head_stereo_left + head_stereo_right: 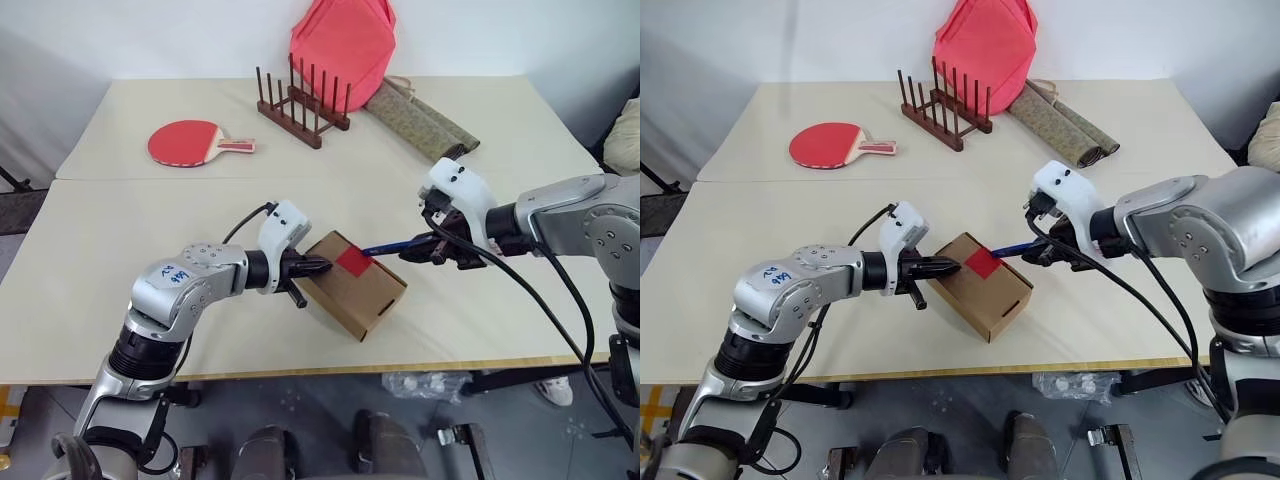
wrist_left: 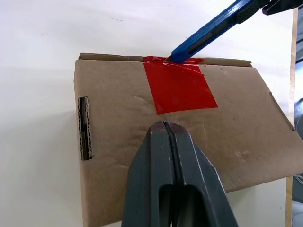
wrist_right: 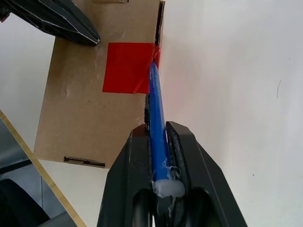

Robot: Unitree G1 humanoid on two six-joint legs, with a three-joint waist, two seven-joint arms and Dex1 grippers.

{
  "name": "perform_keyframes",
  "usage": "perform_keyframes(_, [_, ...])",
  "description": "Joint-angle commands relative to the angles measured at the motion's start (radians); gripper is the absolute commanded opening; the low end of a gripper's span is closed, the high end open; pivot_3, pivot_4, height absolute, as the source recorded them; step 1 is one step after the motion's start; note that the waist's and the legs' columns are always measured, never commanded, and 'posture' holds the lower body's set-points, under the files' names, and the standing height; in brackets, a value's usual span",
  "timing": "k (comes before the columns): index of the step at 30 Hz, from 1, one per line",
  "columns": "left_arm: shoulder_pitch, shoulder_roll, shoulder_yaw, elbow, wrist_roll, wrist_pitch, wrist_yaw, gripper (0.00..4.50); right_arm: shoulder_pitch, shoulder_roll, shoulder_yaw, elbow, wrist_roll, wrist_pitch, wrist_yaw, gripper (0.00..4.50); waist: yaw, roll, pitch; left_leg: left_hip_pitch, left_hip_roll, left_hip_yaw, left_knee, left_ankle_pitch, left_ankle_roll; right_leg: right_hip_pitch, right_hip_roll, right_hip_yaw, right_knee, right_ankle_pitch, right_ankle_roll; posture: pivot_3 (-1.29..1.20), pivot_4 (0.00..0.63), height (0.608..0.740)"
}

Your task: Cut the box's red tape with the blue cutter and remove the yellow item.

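Touching blue cutter [image 2: 215,29] to red tape [image 2: 179,84].

The left claw [image 2: 166,130] is seen with its two dark fingers pressed together, their tips resting on the lid of the box [image 2: 118,142]. The red tape [image 2: 179,86] is stuck across the lid's far edge and is wrinkled there. The tip of the blue cutter [image 2: 208,32] is set against the tape at that edge. The box is carried by the pale bench [image 2: 42,38].
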Motion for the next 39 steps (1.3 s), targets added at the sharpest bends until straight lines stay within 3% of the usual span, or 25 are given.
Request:
perform_keyframes(1, [0.035, 0.008, -0.042, 0.047, 0.050, 0.041, 0.025, 0.00, -0.007, -0.004, 0.012, -0.005, -0.006, 0.005, 0.016, 0.17, 0.000, 0.000, 0.000, 0.000, 0.000, 0.000, 0.000, 0.000, 0.000, 0.000, 0.000, 0.000, 0.000, 0.000, 0.000, 0.00, 0.150, 0.740])
perform_keyframes(14, [0.049, 0.014, -0.040, 0.046, 0.059, 0.039, 0.022, 0.00, 0.038, -0.162, -0.003, -0.101, 0.041, 0.013, 0.127, 0.17, -0.001, 0.000, 0.000, 0.000, 0.000, 0.000, 0.000, 0.001, 0.001, 0.000, -0.002, 0.000, 0.000, 0.001, 0.000, 0.00, 0.150, 0.740])
perform_keyframes(26, [0.057, 0.027, -0.051, 0.039, 0.065, 0.021, 0.010, 0.00, 0.020, -0.098, -0.014, -0.036, -0.034, -0.068, 0.100, 0.17, -0.002, 0.000, 0.000, 0.000, 0.000, 0.000, 0.000, 0.001, 0.001, 0.000, -0.002, 0.000, -0.002, 0.001, 0.000, 0.00, 0.150, 0.740])
perform_keyframes(33, [0.064, 0.041, -0.052, 0.037, 0.066, 0.013, -0.001, 0.00, 0.055, -0.184, -0.180, -0.004, -0.012, -0.131, 0.159, 0.17, -0.001, 0.000, 0.000, -0.001, 0.000, 0.000, 0.000, 0.001, 0.001, 0.000, -0.002, 0.000, -0.002, 0.002, 0.000, 0.00, 0.150, 0.740])
perform_keyframes(35, [0.062, 0.045, -0.055, 0.039, 0.066, 0.014, -0.004, 0.00, 0.126, -0.193, -0.308, 0.014, 0.001, -0.171, 0.174, 0.17, -0.001, 0.000, 0.000, -0.001, 0.000, 0.000, -0.001, 0.001, 0.002, 0.000, -0.002, 0.000, -0.003, 0.002, 0.000, 0.00, 0.150, 0.740])
perform_keyframes(39, [0.054, 0.049, -0.064, 0.045, 0.068, 0.010, -0.011, 0.00, 0.310, -0.144, -0.431, 0.038, -0.050, -0.297, 0.132, 0.17, -0.002, -0.001, -0.001, 0.000, 0.000, 0.000, -0.001, 0.001, 0.002, 0.001, -0.001, 0.000, -0.003, 0.002, 0.000, 0.00, 0.150, 0.740])
